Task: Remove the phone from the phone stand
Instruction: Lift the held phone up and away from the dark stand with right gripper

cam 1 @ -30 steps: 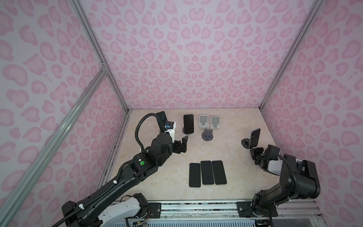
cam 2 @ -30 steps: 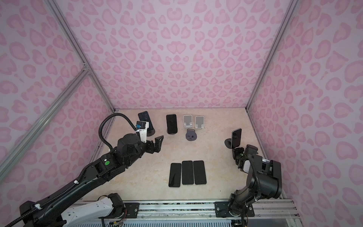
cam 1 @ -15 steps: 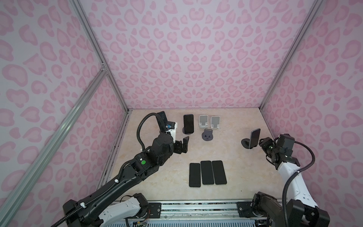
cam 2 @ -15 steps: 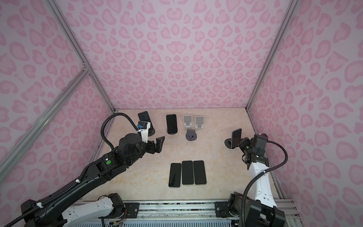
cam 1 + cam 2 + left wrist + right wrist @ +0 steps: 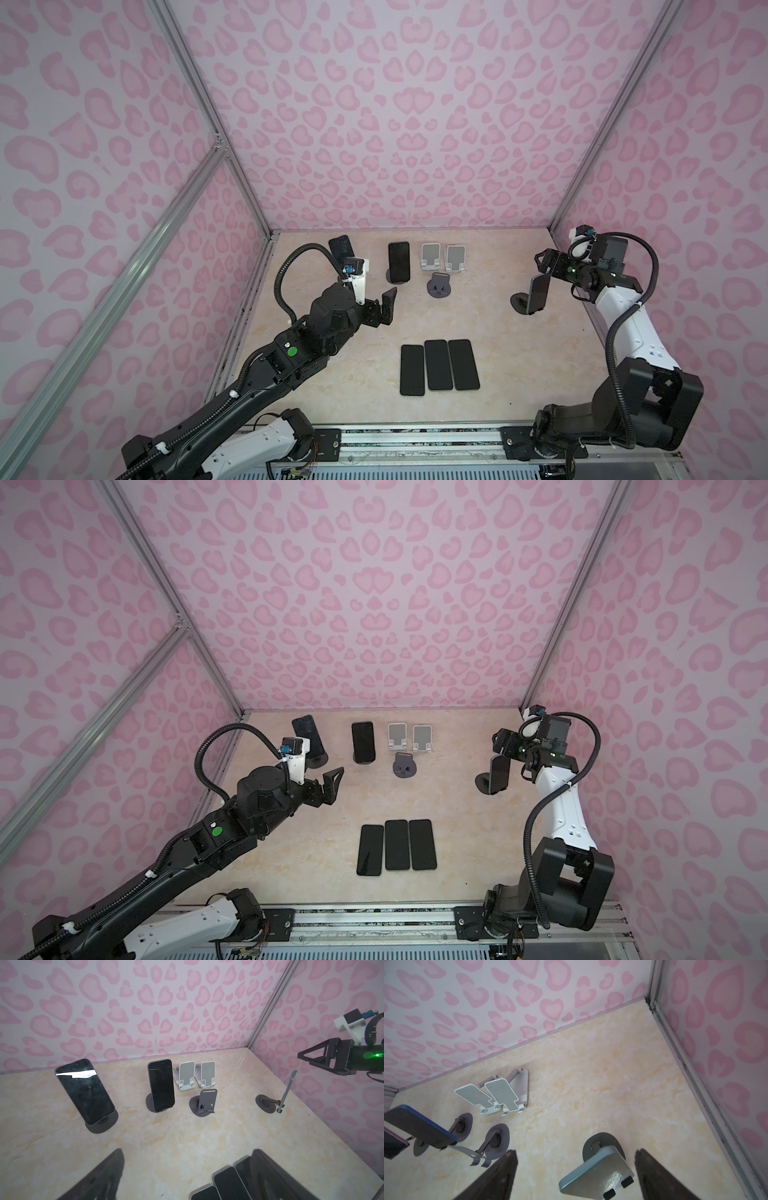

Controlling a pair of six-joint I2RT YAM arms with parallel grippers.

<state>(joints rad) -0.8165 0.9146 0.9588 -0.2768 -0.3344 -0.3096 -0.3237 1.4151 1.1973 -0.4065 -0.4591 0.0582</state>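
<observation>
Two open hands, phone on its stand by the right wall

Both of my hands are spread wide and hold nothing. My right hand (image 5: 545, 268) hovers just above the top edge of the phone (image 5: 537, 296), apart from it. The phone leans on its dark stand (image 5: 519, 302) near the right wall of the worktop (image 5: 498, 374).

From my right wrist the phone sits between my blurred fingers (image 5: 500, 1174). Its face is washed grey by glare and one corner is cut off by the frame. From my left wrist it shows only edge-on.

My left hand (image 5: 386, 307) hangs over the left middle of the worktop, touching nothing. Its camera mount (image 5: 356, 270) partly covers the back-left phone (image 5: 341, 247) in both top views.

Three flat phones (image 5: 438, 365) lie in a row at the front. In the left wrist view they are cut off by the frame and partly covered by one dark finger (image 5: 270, 1178).
</observation>
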